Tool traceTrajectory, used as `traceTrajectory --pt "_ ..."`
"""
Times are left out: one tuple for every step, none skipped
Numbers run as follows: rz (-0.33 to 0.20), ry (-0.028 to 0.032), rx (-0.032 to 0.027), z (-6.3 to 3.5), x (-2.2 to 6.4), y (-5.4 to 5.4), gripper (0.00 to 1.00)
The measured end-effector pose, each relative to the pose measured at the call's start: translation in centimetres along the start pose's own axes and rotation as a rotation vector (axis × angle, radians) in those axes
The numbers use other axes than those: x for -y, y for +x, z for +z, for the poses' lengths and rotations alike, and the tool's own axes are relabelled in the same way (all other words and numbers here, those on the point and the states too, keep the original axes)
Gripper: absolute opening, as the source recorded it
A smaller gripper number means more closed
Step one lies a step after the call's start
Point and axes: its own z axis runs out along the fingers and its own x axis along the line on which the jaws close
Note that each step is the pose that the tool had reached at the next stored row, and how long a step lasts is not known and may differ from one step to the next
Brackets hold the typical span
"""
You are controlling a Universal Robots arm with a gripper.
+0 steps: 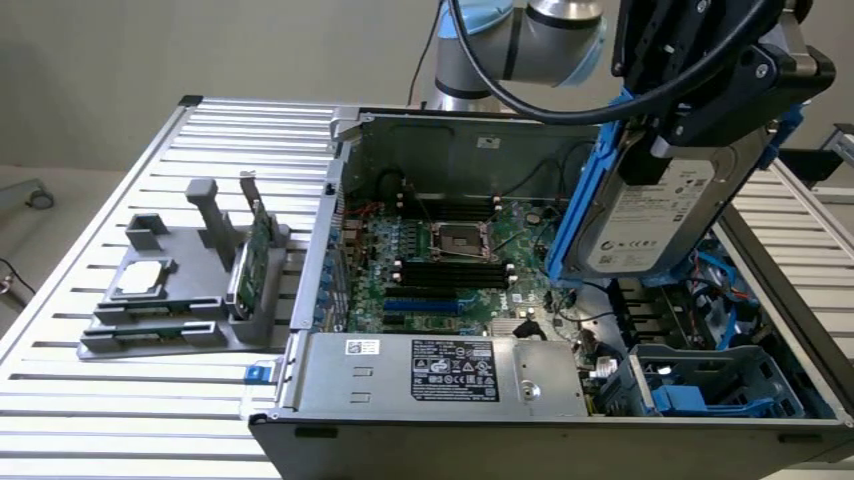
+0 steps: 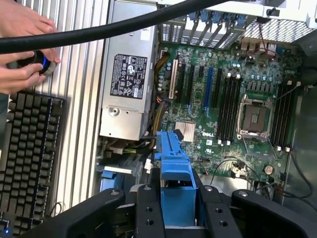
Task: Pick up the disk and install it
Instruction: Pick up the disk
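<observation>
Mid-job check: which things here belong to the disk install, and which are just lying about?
In the job: disk, clamped in the gripper above the open case.
Lying about: CPU and green card on the grey stand; keyboard; a person's hands.

I'm holding the arm [image 1: 527,45] raised, wrist angling downward; the gripper [image 1: 697,135] is hanging nearly straight down, its jaws pressing in on the upper end of the disk [image 1: 661,215].

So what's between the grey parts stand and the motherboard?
In the exterior view, a strip of slatted table, then the case's upright metal wall, separate the grey stand and motherboard.
</observation>
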Motion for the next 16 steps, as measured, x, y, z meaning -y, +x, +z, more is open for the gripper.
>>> traceTrajectory --pt "0.000 -0.0003 0.0000 -0.01 0.15 0.14 0.33" --pt "0.000 -0.0008 0.0001 -0.01 0.28 0.22 0.33" --pt "0.000 -0.0012 0.0001 -0.02 0.36 0.25 0.33" --pt "0.000 -0.0015 0.0001 -0.02 0.40 0.27 0.33" --pt "0.000 -0.0016 0.0003 -0.01 0.41 0.28 0.33" --pt "0.000 -0.0016 0.0003 -0.01 0.41 0.28 0.33" --pt "0.000 -0.0016 0.0002 -0.01 0.41 0.28 0.33" --pt "0.000 -0.0016 0.0002 -0.01 0.41 0.29 0.33" --pt "0.000 -0.0016 0.0002 -0.02 0.41 0.29 0.33" --pt "0.000 -0.0016 0.0002 -0.02 0.42 0.29 0.33" --pt "0.000 -0.0016 0.0002 -0.01 0.42 0.29 0.33" --pt "0.000 -0.0016 0.0002 -0.01 0.43 0.29 0.33" --pt "0.000 -0.0016 0.0002 -0.02 0.48 0.31 0.33" --pt "0.000 -0.0019 0.0002 -0.02 0.62 0.36 0.33" --pt "0.000 -0.0028 0.0002 -0.04 0.81 0.44 0.33" --pt "0.000 -0.0043 0.0005 -0.04 1.04 0.54 0.33"
